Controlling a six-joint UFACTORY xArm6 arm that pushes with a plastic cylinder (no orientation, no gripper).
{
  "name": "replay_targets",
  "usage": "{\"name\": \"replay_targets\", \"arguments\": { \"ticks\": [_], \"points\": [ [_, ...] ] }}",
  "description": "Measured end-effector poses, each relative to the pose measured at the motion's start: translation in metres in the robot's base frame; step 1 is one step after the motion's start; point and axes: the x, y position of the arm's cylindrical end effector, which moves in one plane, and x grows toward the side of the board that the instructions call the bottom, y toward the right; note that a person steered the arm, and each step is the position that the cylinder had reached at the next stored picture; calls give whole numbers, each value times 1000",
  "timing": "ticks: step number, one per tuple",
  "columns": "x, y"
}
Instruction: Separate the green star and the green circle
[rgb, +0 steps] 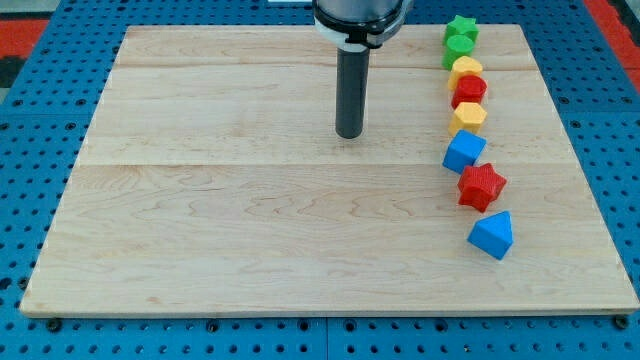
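Note:
The green star (462, 27) sits at the view's top right of the wooden board (250, 230). The green circle (457, 49) lies just below it, touching it. My tip (349, 134) rests on the board well to the left of both green blocks, roughly a hundred pixels away and lower in the view. It touches no block.
Below the green circle a column of blocks runs down the right side: a yellow block (466, 69), a red block (470, 90), a yellow hexagon (468, 117), a blue cube (464, 151), a red star (481, 185) and a blue block (492, 235).

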Motion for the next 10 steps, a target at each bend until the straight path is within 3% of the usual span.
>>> {"name": "replay_targets", "arguments": {
  "ticks": [5, 6, 7, 9, 10],
  "points": [
    [15, 4],
    [99, 4],
    [149, -9],
    [223, -10],
    [224, 9]
  ]
}}
